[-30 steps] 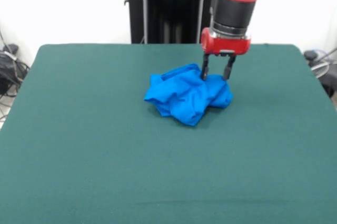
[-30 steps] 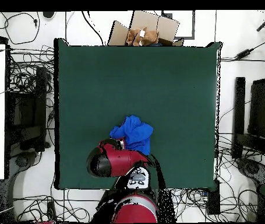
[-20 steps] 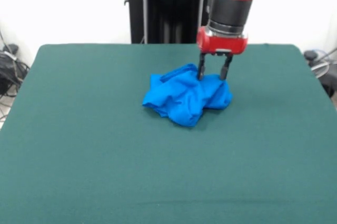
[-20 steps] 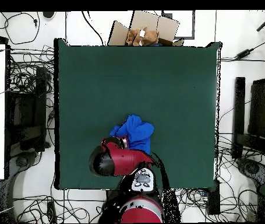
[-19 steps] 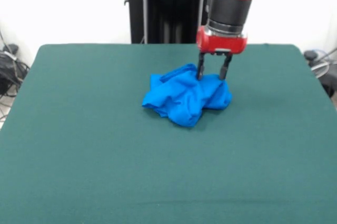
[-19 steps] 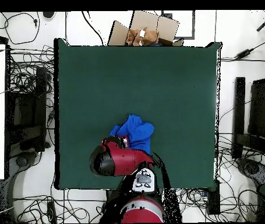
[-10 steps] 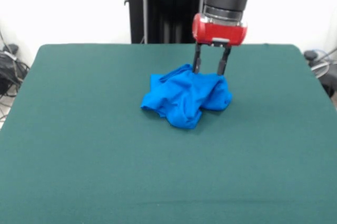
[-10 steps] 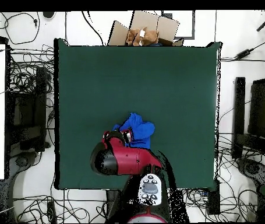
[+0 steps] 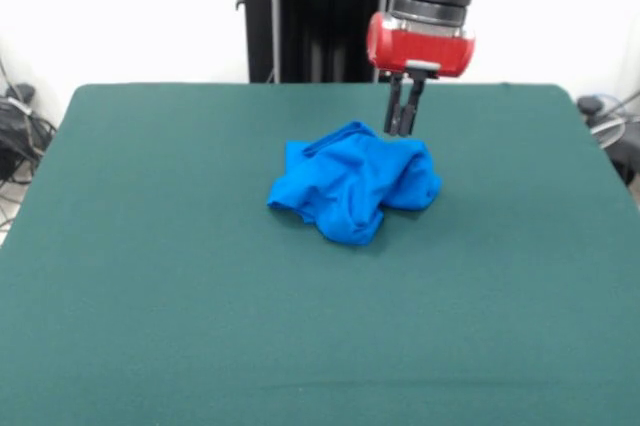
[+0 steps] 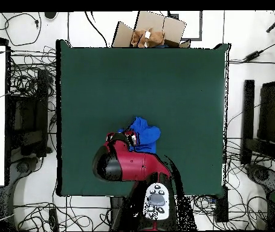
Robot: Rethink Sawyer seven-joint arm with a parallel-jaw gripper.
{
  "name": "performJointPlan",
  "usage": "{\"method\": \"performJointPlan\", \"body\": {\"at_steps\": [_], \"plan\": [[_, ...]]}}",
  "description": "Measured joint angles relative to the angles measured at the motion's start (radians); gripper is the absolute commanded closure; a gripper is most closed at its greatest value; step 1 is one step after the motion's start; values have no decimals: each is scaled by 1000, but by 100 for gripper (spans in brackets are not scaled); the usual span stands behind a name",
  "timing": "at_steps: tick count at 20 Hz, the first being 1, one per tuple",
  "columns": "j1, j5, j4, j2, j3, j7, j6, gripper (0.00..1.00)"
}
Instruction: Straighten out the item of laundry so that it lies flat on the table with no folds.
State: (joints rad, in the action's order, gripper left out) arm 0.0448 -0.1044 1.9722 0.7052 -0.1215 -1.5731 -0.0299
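The item of laundry [image 9: 352, 184], a bright blue shirt, lies crumpled in a lump a little beyond the middle of the dark green table [image 9: 180, 296]. My gripper [image 9: 401, 130] hangs over the lump's far right top. Its two fingers are pressed together, and their tips hang just above the uppermost fold of the fabric. From overhead, the shirt [image 10: 145, 134] pokes out beside the red arm, which covers the gripper and part of the cloth. No lettering shows on the shirt.
Green table top [image 10: 182, 90] spreads wide on every side of the shirt. An open cardboard box [image 10: 149, 32] sits just past the table's far edge in the overhead view. Cables and equipment ring the table on the floor.
The gripper's fingers, spread across the lump's top half a second ago, have closed together. Over the last 1.5 s the gripper rose slightly and the shirt shifted a little.
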Motion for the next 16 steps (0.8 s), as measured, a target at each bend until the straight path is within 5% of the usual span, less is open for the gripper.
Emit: {"method": "performJointPlan", "body": {"at_steps": [16], "plan": [[-20,39,-30,-28,-9,0,0,100]]}}
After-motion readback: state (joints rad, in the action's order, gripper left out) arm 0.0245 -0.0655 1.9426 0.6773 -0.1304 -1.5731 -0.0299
